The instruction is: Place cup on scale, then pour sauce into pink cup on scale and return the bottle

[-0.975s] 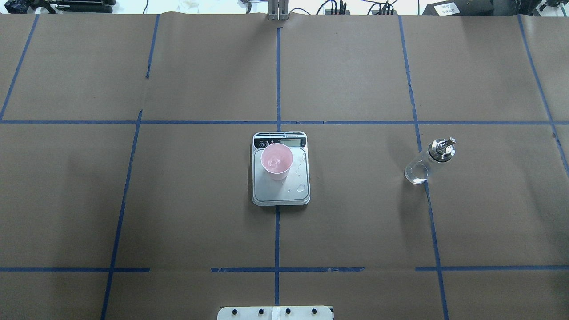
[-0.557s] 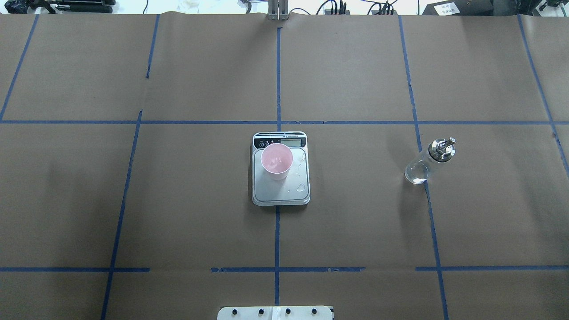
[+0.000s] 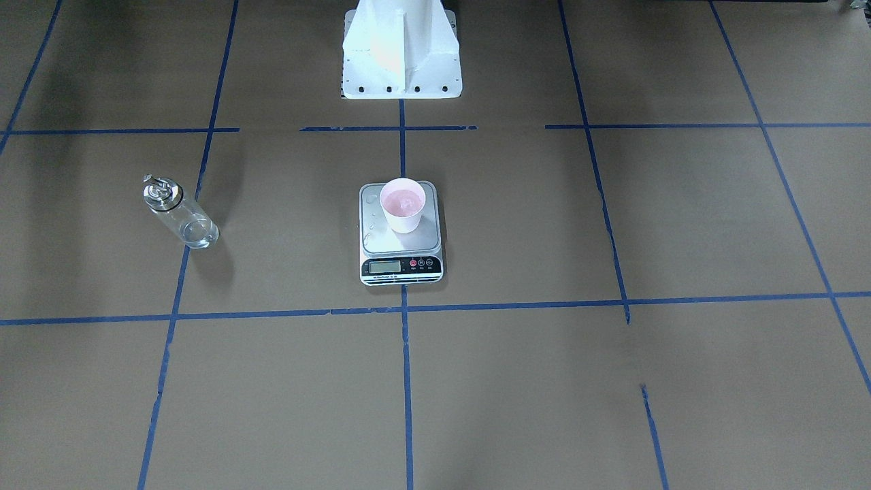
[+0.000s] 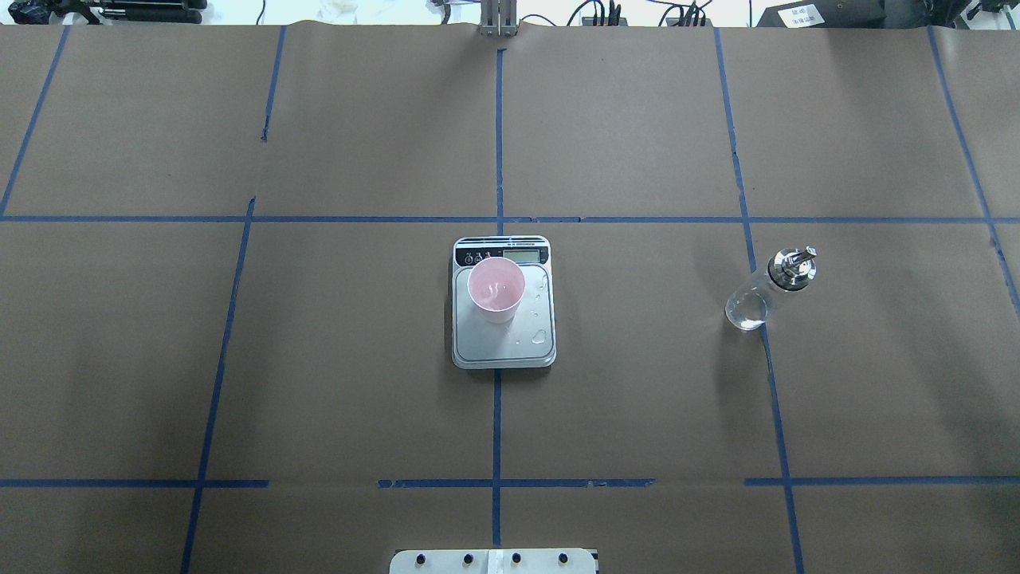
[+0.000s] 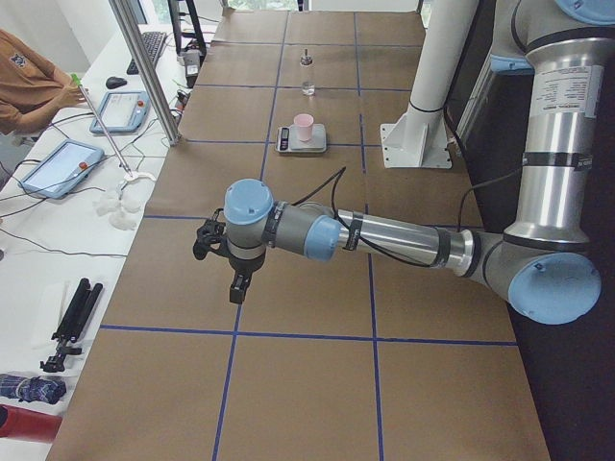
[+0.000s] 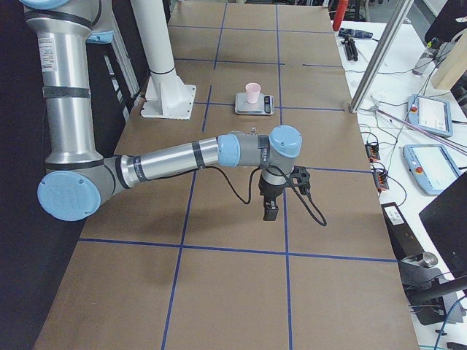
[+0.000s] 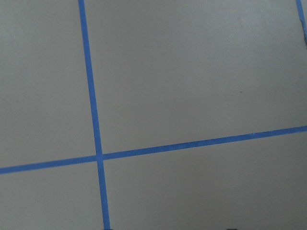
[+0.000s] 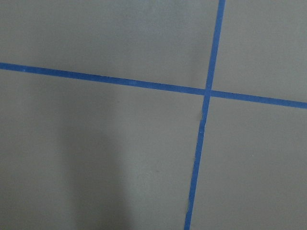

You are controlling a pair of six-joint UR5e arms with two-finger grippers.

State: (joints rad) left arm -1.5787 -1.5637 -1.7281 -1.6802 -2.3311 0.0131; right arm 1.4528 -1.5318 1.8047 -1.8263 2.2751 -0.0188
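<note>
The pale pink cup [image 4: 496,288] stands upright on the far half of the scale [image 4: 510,351], with clear liquid inside it. Droplets [image 4: 540,336] lie on the steel platform beside it. The glass bottle [image 4: 765,291] with its silver pourer cap stands upright on the table, well to the right of the scale, with a little clear sauce at its bottom. Cup [image 3: 402,204], scale [image 3: 401,267] and bottle [image 3: 178,218] also show in the front view. My left gripper [image 5: 235,283] and right gripper [image 6: 271,211] hang over bare table far from these things. The left one is open; I cannot tell whether the right one is open or shut.
Brown paper with a blue tape grid covers the table. The white robot pedestal [image 3: 400,54] stands behind the scale. Alongside the table runs a bench with tablets [image 5: 58,165], a metal post [image 5: 144,67] and a seated person [image 5: 29,77].
</note>
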